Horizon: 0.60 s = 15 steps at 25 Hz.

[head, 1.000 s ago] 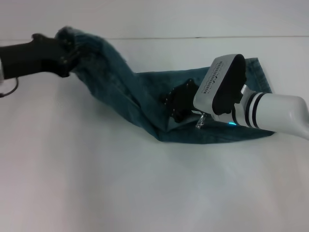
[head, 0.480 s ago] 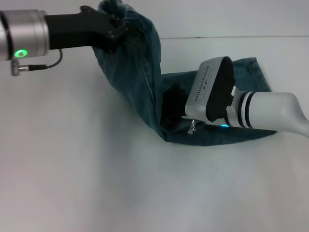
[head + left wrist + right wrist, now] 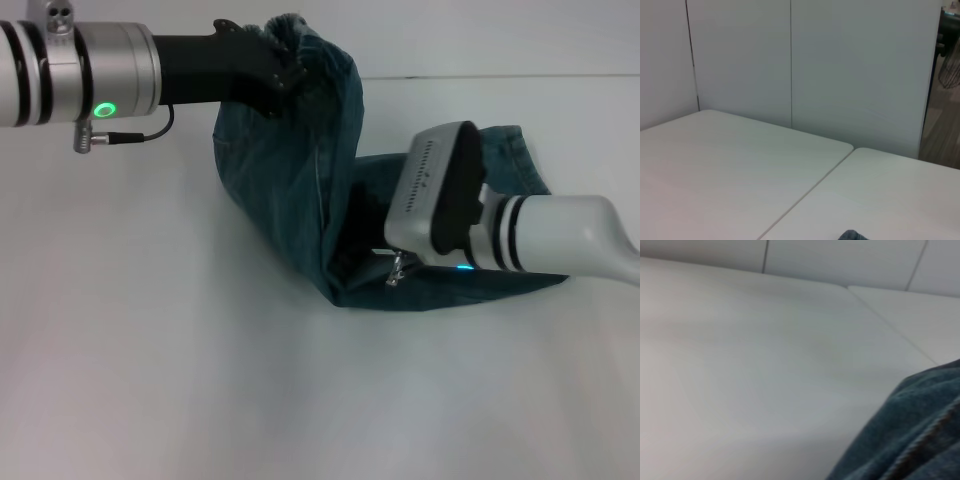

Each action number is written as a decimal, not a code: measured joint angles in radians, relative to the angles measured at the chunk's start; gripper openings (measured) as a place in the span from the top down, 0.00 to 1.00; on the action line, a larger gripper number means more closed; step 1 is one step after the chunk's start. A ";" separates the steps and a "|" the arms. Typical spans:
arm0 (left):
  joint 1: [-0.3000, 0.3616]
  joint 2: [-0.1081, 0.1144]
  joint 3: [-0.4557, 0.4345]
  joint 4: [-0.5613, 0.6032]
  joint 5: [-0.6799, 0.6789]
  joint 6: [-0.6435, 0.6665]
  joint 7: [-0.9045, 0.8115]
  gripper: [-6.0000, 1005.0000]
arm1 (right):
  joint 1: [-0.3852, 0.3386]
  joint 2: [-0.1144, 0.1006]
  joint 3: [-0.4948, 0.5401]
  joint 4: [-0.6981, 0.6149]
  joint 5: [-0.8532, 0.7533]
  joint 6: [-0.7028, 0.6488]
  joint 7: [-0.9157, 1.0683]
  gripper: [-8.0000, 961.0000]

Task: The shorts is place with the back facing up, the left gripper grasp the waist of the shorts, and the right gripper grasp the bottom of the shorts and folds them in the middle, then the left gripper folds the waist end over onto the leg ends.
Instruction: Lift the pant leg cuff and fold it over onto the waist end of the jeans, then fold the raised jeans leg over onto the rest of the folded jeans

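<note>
Holding up one end of the shorts, the left gripper is clenched on the gathered waist of the shorts, well above the white table. There is only one pair of shorts. From the raised waist the denim hangs down in a steep fold to the table, and the other half lies flat there, towards the right side. There are two arms in view. The right gripper is low, on the flat part of the denim near the crease, but its white wrist housing covers it, so I cannot tell if it is clenched or released. In the right wrist view one edge of denim with a stitched seam fills the corner. The left wrist view shows two table tops meeting at one seam.
</note>
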 joint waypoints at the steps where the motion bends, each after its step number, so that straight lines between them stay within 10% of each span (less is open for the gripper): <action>1: -0.003 0.001 0.007 -0.005 0.004 -0.012 0.000 0.96 | -0.023 -0.003 0.004 -0.019 0.001 -0.012 0.000 0.99; 15: -0.045 -0.006 0.110 -0.042 -0.002 -0.079 -0.001 0.96 | -0.672 -0.041 -0.011 -0.794 -0.154 -0.278 0.319 0.99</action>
